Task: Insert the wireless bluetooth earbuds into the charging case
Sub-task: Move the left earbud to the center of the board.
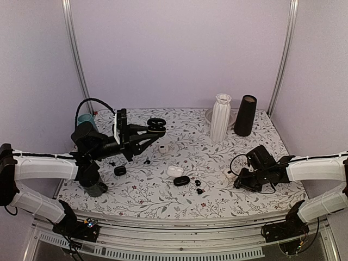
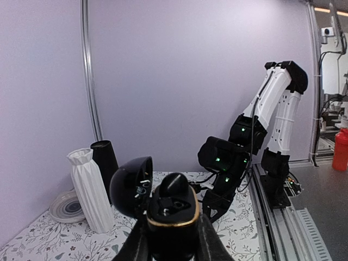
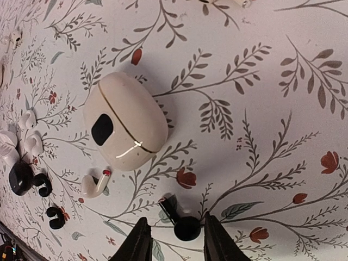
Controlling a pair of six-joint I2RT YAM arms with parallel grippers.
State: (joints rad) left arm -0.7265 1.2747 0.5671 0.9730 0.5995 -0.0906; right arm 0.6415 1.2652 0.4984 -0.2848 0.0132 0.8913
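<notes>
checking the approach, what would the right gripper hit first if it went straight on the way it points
Probably the black earbud on the table, centred just ahead of the open right gripper; how far off is unclear.

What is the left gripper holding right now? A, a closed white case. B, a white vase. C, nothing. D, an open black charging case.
D: the left wrist view shows the left gripper clamped on the open black charging case, its lid swung back.

Tiny black earbuds loose; black case open.
</notes>
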